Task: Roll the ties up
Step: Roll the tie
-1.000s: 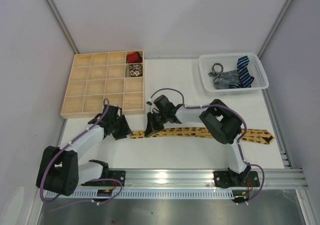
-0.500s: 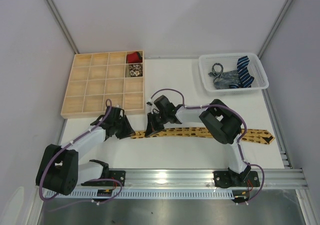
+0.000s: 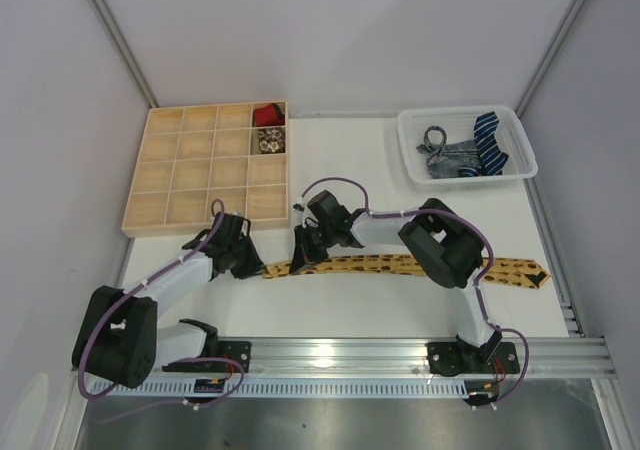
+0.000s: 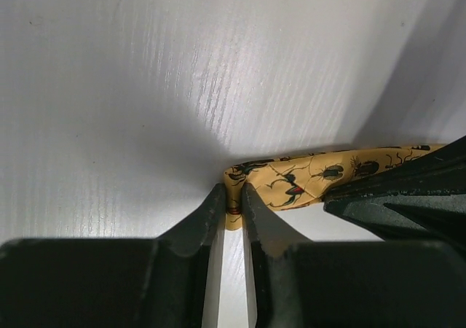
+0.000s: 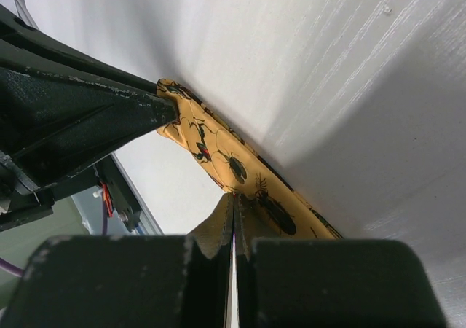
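Left claw (image 4: 231, 197): nearly closed, nipping the folded end of the mustard-yellow beetle-printed fabric necktie (image 4: 306, 178).
Right claw (image 5: 234, 197): fully closed, tips touching the same necktie, near the left claw.
Necktie position: flat across the white desk (image 3: 340, 170).
Far right: white plastic basket (image 3: 405, 145) holding navy striped tie (image 3: 490, 140), grey patterned tie (image 3: 445, 157).

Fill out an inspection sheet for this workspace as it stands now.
Surface: white tabletop, no stains seen.
Job's things: mustard-yellow dark-spotted fabric tie lies flat and unrolled across the table; red rolled tie and pale patterned rolled tie each sit in their own cell of the wooden compartment tray; navy striped tie and grey patterned tie lie in the white plastic basket.
Clutter: nothing seen.
Claws: left claw closed on the yellow tie's narrow end; right claw shut, tips against the tie nearby.
Cables: purple cables loop along both arms.
Surroundings: pale walls; metal rail at the near edge.
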You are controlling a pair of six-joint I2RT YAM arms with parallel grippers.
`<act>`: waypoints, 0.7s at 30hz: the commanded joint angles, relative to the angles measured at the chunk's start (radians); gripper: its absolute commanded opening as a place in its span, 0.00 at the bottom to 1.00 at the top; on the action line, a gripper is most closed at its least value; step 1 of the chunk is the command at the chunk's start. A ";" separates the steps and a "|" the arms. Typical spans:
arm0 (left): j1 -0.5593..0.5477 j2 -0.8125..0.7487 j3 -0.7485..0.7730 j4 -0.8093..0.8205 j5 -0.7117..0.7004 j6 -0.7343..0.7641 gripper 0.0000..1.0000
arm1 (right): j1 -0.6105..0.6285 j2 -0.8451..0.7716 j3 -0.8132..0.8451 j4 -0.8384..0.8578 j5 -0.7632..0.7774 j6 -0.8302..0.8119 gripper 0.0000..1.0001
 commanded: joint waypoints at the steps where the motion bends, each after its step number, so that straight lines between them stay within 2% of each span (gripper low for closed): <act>1: -0.011 0.022 0.016 -0.088 -0.043 0.009 0.18 | 0.009 -0.014 0.046 -0.003 0.003 0.016 0.00; 7: -0.012 0.028 0.053 -0.124 -0.049 0.038 0.10 | 0.033 -0.032 0.095 -0.003 0.012 0.050 0.00; 14: -0.012 0.005 0.068 -0.148 -0.075 0.049 0.09 | 0.050 -0.006 0.129 -0.023 0.009 0.056 0.00; 21: -0.012 0.002 0.088 -0.167 -0.072 0.059 0.01 | 0.053 0.003 0.128 -0.013 0.049 0.058 0.00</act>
